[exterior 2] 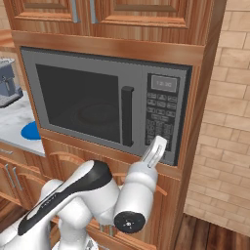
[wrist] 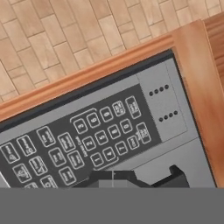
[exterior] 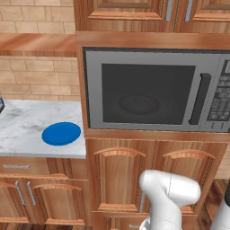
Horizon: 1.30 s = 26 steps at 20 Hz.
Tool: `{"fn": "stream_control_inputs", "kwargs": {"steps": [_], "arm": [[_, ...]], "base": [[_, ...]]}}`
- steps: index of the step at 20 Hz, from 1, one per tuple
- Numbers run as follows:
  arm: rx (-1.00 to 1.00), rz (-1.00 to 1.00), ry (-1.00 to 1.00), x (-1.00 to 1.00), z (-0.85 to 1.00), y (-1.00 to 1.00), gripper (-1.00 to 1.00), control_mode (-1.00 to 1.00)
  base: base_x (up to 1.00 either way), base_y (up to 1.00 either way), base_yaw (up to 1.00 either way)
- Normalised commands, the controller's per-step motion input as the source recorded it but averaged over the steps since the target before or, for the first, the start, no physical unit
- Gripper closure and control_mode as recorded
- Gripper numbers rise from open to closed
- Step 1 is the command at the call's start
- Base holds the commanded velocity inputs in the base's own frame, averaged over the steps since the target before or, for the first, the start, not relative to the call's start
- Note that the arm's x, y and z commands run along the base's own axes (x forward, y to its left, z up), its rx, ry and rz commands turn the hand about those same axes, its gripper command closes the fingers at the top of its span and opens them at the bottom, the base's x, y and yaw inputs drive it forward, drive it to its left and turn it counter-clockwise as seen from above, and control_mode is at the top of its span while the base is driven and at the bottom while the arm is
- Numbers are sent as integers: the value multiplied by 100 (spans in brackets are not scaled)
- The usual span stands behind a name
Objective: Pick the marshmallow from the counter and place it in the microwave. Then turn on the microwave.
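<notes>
The grey microwave is built into the brown cabinet column, its dark glass door closed and its black handle upright. Through the glass the round plate inside shows faintly. The marshmallow is hidden from me. My gripper is shut with nothing in it, right in front of the lower part of the keypad. In the hand view the joined tips sit just below the number buttons. The marble counter lies to the left of the microwave.
A round blue plate lies on the counter by the cabinet column. A grey appliance stands at the back of the counter. Wooden cabinet doors are below the microwave, a brick wall to its right.
</notes>
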Motion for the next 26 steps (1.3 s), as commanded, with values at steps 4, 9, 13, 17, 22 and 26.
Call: {"fn": "stream_control_inputs", "kwargs": {"steps": [4,9,13,17,22,26], "arm": [[0,0,-1,15,-13,0,100,-100],[0,0,-1,13,-9,-1,100,-100],[0,0,-1,11,-7,-3,100,-100],[0,0,-1,11,-6,-4,100,-100],[0,0,-1,11,-6,-7,100,-100],[0,0,0,10,-7,-9,100,-100]], "base": [[0,0,0],[0,0,0],[0,0,0],[0,0,0],[0,0,0],[0,0,0]]}}
